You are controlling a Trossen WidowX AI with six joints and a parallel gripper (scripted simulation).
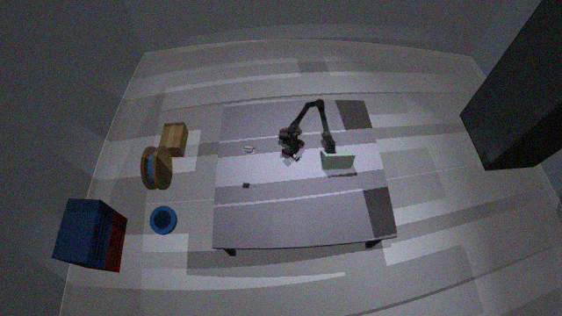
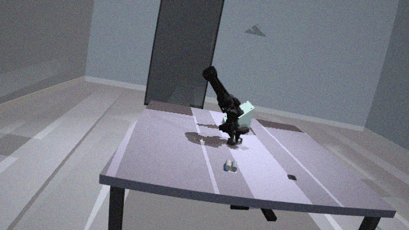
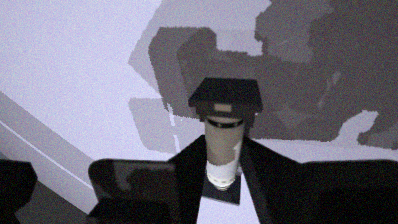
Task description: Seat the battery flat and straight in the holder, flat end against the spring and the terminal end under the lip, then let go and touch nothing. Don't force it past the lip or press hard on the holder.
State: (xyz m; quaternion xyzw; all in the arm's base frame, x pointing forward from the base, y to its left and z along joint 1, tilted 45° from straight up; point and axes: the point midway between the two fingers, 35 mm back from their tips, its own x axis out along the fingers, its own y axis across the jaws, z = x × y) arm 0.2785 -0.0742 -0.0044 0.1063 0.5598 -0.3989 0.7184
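One black parallel-jaw gripper [image 3: 223, 172] is clamping the tan cylindrical battery [image 3: 223, 147] at mid-body; the rigid, smooth, light cell is likely risking slip.

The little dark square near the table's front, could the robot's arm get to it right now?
Probably, but not freely. Nothing stands between the gripper and the dark square on the table, yet the fingers are shut on the battery, so it couldn't pick anything up.

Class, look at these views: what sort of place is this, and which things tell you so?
Probably a bare workshop or storage room used for arm trials: a lone table with a small arm mounted on it, a cable spool and crates on a plain pale floor, and a tall dark cabinet by plain walls.
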